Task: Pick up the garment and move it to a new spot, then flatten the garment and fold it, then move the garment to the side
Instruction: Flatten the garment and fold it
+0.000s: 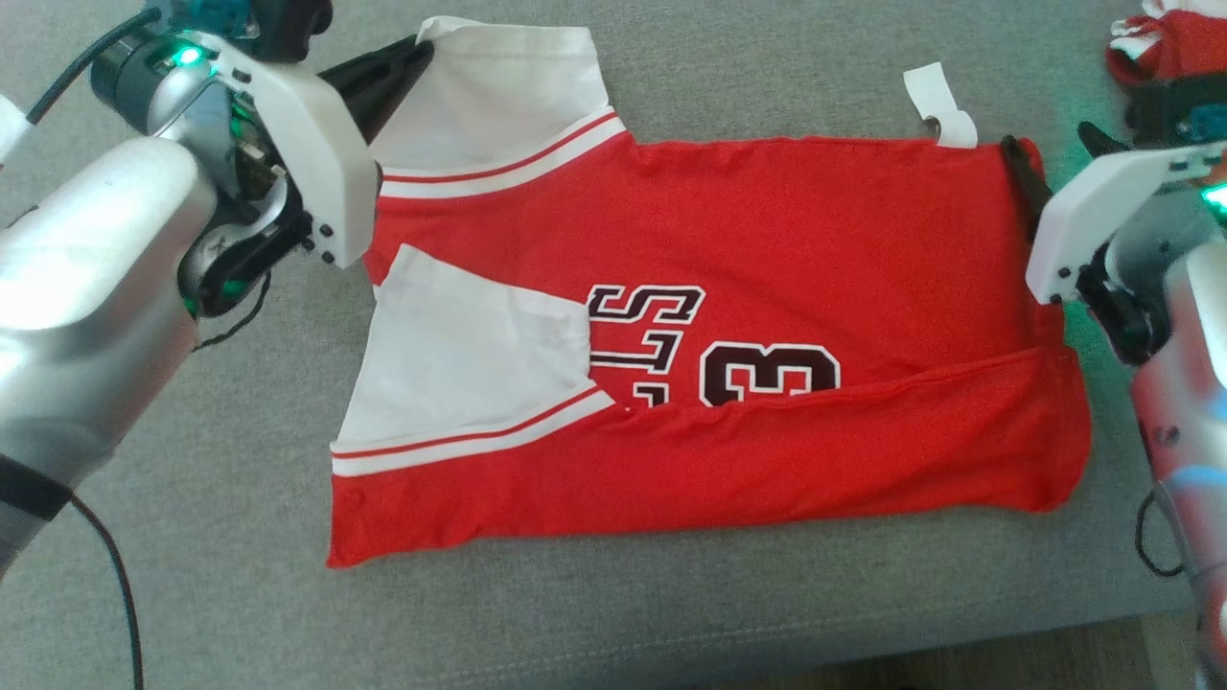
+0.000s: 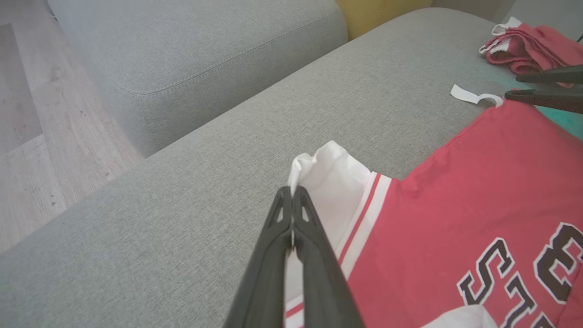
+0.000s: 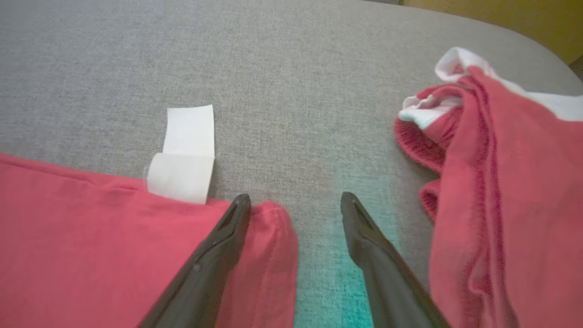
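Head view puts the jersey (image 1: 767,220) flat on the sofa (image 1: 671,594), its near edge and one sleeve already folded in, so I judge the far-side fold and the move aside remain. The left fingers (image 2: 304,214) are pinched shut on the jersey's far sleeve (image 2: 332,177), while the right fingers (image 3: 225,234) stand wide open astride its far hem corner, holding nothing. Bare sofa lies beyond the jersey's far edge, though a second red heap (image 3: 492,182) sits near that corner.
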Robot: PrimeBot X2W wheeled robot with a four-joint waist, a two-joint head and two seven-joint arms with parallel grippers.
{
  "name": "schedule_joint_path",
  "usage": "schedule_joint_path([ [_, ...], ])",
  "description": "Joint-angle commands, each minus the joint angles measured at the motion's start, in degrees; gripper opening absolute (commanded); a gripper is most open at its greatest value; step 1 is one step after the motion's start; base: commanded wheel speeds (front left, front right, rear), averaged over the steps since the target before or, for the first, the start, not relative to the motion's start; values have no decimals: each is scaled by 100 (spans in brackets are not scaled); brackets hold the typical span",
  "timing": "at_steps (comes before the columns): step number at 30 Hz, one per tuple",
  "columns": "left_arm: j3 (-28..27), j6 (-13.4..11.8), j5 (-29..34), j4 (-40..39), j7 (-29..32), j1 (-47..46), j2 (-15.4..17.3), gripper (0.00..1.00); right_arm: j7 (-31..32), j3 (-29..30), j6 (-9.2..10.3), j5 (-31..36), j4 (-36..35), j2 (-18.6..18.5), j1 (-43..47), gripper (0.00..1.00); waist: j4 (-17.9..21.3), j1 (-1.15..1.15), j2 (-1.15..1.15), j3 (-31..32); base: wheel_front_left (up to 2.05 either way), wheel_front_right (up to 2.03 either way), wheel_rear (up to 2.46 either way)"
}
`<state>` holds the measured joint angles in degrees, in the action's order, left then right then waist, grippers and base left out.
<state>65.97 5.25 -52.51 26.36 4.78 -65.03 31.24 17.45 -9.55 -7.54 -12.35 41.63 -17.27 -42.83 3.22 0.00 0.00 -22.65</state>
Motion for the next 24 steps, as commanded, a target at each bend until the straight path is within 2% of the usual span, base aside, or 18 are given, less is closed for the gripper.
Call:
schedule_joint_path([
  [1,-234,-47,33,-139,23,-239,230,0,-31,-167,5,-48,-62,-114,-185,100,-13,0,0,-27,0,0,0],
  [11,-225,-80,36,-163,56,-317,219,0,479,-954,5,-546,646,-263,-550,100,-58,0,0,-135,0,0,0],
  [12,-228,-80,35,-147,54,-327,219,0,574,-1016,5,-638,697,-282,-574,94,-62,0,0,-143,0,0,0],
  [13,-229,-81,35,-128,50,-337,219,0,649,-1084,5,-724,728,-303,-596,40,-63,0,0,-149,0,0,0],
  [14,-229,-81,35,-128,50,-337,219,0,649,-1084,5,-724,728,-303,-596,40,-63,0,0,-149,0,0,0],
  [15,-231,-81,35,-108,46,-343,220,0,693,-1136,5,-806,747,-330,-618,0,-63,0,0,-152,0,0,0],
  [24,-293,-121,73,123,-81,-471,251,0,134,-1214,5,-1175,769,-552,-922,0,-30,0,0,-213,0,0,0],
])
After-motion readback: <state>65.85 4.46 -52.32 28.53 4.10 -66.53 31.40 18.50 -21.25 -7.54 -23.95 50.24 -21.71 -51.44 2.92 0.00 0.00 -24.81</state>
